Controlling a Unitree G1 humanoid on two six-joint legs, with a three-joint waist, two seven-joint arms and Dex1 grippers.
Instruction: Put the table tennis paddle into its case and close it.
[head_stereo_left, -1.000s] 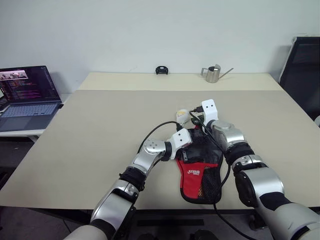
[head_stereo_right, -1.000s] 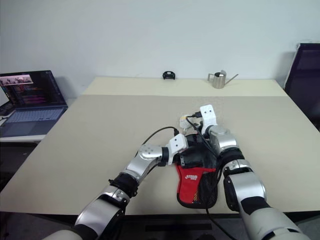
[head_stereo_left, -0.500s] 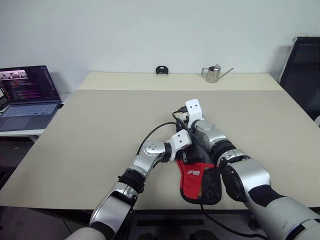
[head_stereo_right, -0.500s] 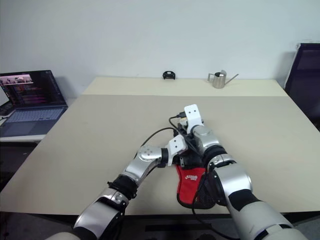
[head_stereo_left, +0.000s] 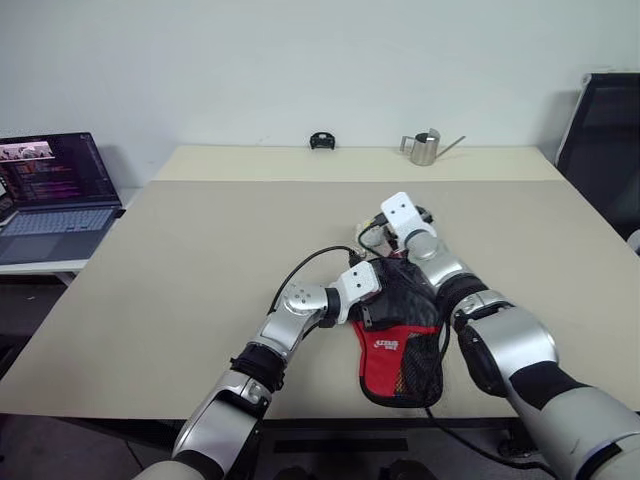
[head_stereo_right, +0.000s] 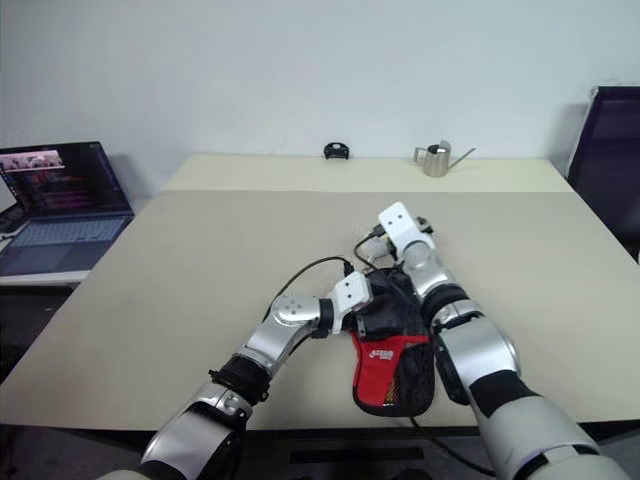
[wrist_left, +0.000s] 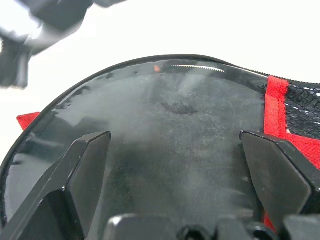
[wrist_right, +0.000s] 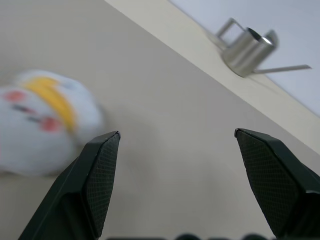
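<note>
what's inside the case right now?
The left wrist view shows the smooth black cover of the case. The left gripper hovers open over the cover. The inside is covered, so it cannot be seen.

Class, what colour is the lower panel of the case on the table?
Red, on the case; clearest in the left eye view.

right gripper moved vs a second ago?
Yes. The right gripper went left toward the left gripper, then swung back right and farther up the table, with the case staying put.
</note>
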